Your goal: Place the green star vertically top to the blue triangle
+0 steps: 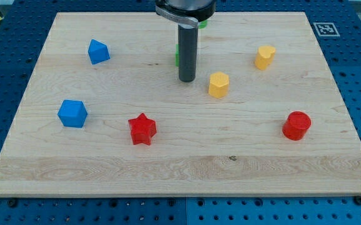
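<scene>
My tip (187,80) rests on the wooden board (180,169) at the upper middle. Just behind the rod only a green sliver of a block (176,55) shows at the rod's left edge; its shape is hidden. A second bit of green (202,25) peeks out under the rod's collar. A blue wedge-like block (98,51) lies at the upper left, well to the left of my tip. A blue cube-like block (72,113) lies lower, at the left.
A red star (143,129) lies below and left of my tip. A yellow block (218,84) sits just right of the tip, another yellow block (265,56) farther right. A red cylinder (296,125) is at the right.
</scene>
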